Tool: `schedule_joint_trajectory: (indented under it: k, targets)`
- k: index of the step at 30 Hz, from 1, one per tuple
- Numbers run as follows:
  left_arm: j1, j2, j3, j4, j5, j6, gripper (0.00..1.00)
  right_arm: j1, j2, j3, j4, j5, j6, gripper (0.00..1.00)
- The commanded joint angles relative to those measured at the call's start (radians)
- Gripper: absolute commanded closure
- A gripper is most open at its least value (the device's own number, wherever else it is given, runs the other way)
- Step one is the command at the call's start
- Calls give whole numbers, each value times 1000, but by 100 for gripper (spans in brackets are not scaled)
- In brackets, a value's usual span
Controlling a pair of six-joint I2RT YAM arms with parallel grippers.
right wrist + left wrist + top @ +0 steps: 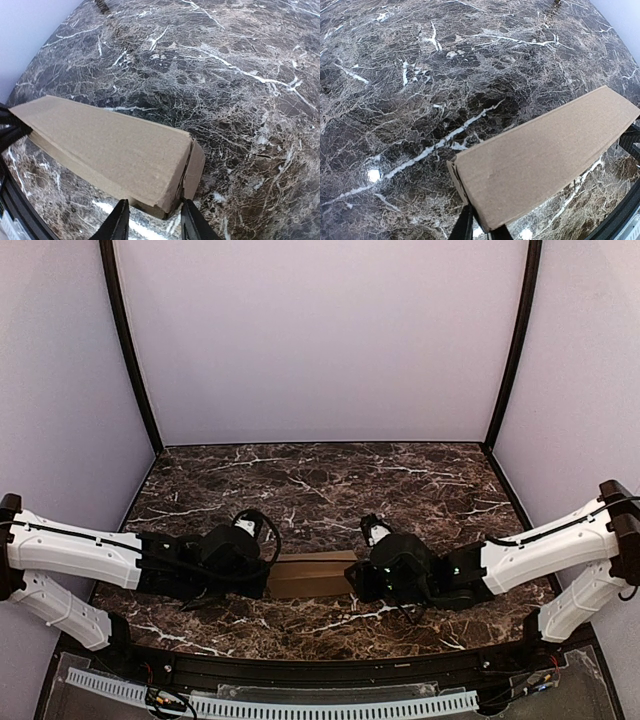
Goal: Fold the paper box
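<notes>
The paper box [312, 573] is a narrow brown cardboard box lying flat on the dark marble table [320, 490], between my two grippers. My left gripper [265, 580] is at its left end. In the left wrist view the fingertips [462, 231] stand a narrow gap apart right under the box's [545, 155] near end corner, with table showing between them. My right gripper [355, 580] is at the right end. Its jaws [155, 225] straddle the box's [110, 150] near corner; the end flap [195, 167] gapes slightly.
Lavender walls with black corner posts [130, 350] close in the table on three sides. A black rail and a white slotted strip [300, 705] run along the near edge behind the arm bases.
</notes>
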Motion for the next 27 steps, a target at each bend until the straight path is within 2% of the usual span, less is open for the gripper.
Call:
schedule_joint_trajectory:
  k: [1, 6, 11, 13, 15, 20, 27]
  targets:
    - [-8, -9, -36, -98, 47, 1, 90, 11, -39, 3, -101, -33, -65, 61]
    - [-8, -1, -23, -115, 28, 7, 90, 10, -108, 39, -116, -62, -161, 49]
    - [-8, 23, -3, -121, 22, 17, 91, 10, -142, 114, -137, -59, -244, 49]
    - [-8, 30, 4, -120, 24, 20, 91, 10, -135, 148, -135, -48, -267, 55]
    - [-8, 35, 8, -113, 30, 19, 91, 9, -120, 172, -120, -34, -286, 75]
    - [-8, 39, 5, -88, 44, 11, 91, 10, -62, 211, -56, -33, -328, 100]
    - [-8, 50, 3, -64, 62, 11, 91, 9, 42, 216, 103, -47, -336, 100]
